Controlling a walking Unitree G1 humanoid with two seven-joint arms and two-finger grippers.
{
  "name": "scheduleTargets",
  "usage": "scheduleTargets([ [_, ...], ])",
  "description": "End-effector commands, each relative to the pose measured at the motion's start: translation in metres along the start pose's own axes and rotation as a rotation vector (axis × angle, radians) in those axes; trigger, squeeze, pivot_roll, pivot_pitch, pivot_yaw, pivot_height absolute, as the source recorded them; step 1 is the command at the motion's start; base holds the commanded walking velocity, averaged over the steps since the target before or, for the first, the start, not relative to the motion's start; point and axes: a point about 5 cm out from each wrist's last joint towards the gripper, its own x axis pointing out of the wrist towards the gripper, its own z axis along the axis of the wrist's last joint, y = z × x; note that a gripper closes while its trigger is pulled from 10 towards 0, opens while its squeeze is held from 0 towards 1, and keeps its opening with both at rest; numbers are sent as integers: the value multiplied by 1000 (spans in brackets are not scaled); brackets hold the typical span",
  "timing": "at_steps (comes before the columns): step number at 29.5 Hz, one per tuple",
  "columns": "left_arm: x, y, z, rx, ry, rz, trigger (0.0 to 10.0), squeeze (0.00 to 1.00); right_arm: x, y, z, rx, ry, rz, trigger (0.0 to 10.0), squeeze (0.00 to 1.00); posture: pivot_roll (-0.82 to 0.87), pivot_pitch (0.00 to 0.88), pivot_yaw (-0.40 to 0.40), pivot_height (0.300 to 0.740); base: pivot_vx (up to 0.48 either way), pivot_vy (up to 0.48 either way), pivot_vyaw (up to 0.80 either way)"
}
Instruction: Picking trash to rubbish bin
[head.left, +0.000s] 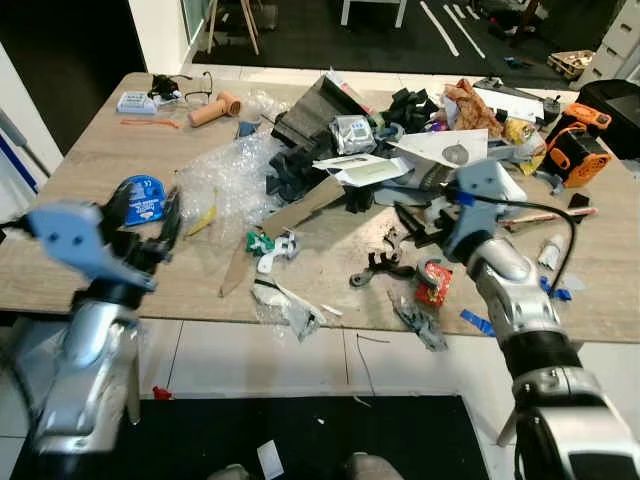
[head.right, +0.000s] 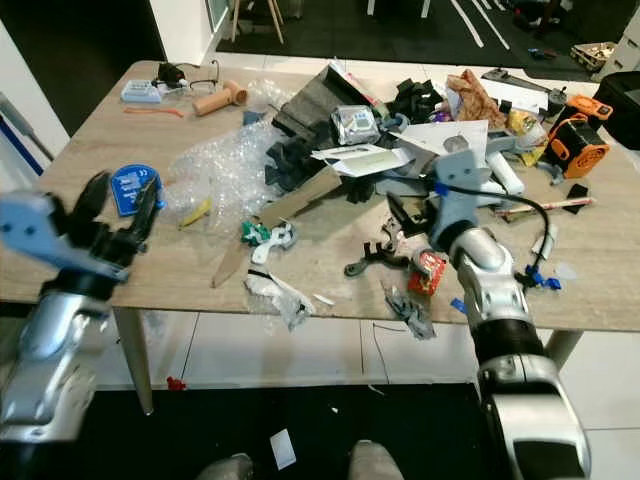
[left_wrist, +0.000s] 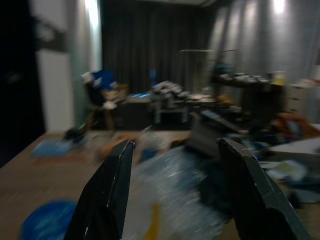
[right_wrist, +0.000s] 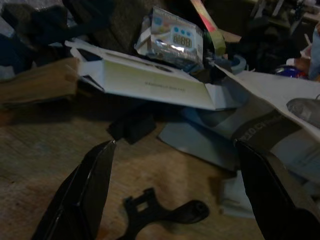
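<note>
Trash litters a wooden table (head.left: 90, 270): a sheet of bubble wrap (head.left: 225, 175), a crumpled clear plastic bag (head.left: 290, 305), a red crushed wrapper (head.left: 433, 283), a grey scrap (head.left: 420, 322) and a flat white carton (head.left: 365, 170). My left gripper (head.left: 148, 215) is open above the table's left part, well up, with a blue round label disc (head.left: 143, 198) ahead to its left and the bubble wrap (left_wrist: 175, 190) ahead of it. My right gripper (head.left: 412, 228) is open and empty, low over the table's middle right. It hovers above a black bracket (right_wrist: 165, 212) and faces the white carton (right_wrist: 150, 80).
A tall pile of black foam, paper and a foil packet (head.left: 352, 133) fills the table's far middle. An orange tool (head.left: 578, 150) lies at the right, a cardboard strip (head.left: 290, 215) at the centre. Paper scraps lie on the dark floor (head.left: 268, 458) below the near edge.
</note>
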Motion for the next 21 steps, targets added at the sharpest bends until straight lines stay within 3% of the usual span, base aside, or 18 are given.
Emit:
scheduleTargets([
  [1, -1, -5, -7, 9, 35, -25, 10000, 0, -1, -4, -4, -22, 58, 7, 10000, 0, -74, 0, -30, 740, 0, 0, 0],
  [8, 12, -16, -7, 23, 39, -100, 10000, 0, 8, 0, 8, -61, 99, 90, 10000, 0, -81, 0, -29, 740, 0, 0, 0],
  [11, 16, -21, -10, 27, 55, -143, 10000, 0, 11, 3, 14, -109, 150, 189, 10000, 0, -67, 0, -48, 740, 0, 0, 0],
  [16, 17, -24, -12, 36, 61, -170, 10000, 0, 11, 2, 14, -136, 199, 238, 10000, 0, -62, 0, -52, 740, 0, 0, 0],
  [21, 11, -25, -13, 46, 84, -223, 10000, 0, 4, 3, 9, -156, 274, 362, 10000, 0, -51, 0, -58, 740, 0, 0, 0],
])
